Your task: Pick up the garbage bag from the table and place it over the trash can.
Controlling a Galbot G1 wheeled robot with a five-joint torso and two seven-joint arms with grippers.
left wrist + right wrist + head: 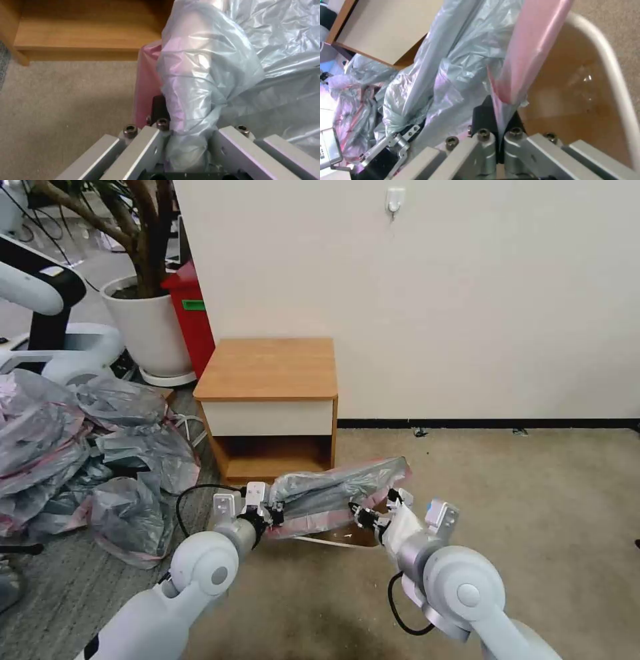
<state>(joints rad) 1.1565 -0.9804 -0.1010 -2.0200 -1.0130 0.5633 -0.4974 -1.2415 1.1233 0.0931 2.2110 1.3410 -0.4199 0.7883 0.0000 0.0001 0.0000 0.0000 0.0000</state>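
We hold the garbage bag [333, 493] pinched in both left gripper [275, 511] and right gripper [363, 515] above the trash can [610, 75]; thin plastic may tear or slip if we pull apart.

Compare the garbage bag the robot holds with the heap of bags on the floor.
The garbage bag is single, stretched in the air between the left tool and right tool; the heap of bags is many, crumpled and lying loose on the floor. Both are grey plastic with pink trim.
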